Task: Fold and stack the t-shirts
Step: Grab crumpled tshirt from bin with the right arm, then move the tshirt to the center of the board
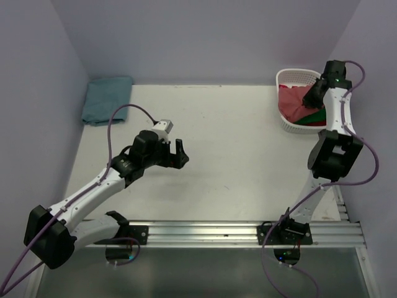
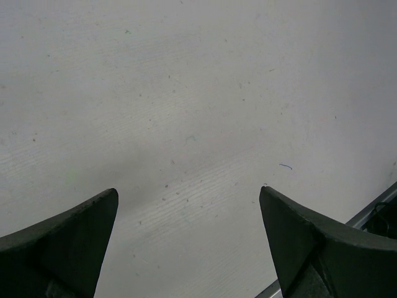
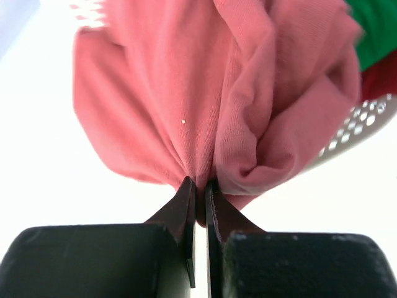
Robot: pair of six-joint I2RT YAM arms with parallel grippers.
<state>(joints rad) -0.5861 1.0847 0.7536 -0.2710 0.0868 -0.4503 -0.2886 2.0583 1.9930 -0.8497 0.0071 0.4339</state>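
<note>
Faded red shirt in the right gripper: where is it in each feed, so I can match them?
Top external: far right, the faded red shirt lies in the white basket, at the right gripper.
Left wrist: not in it; only table and the open left gripper.
Right wrist: fills the upper frame, pinched in the shut gripper.
Shared landmark: the basket's slotted wall, top external and right wrist.

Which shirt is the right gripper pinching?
The faded brick-red shirt, bunched in the shut right gripper at the basket; the green shirt sits beside it, ungripped.
</note>
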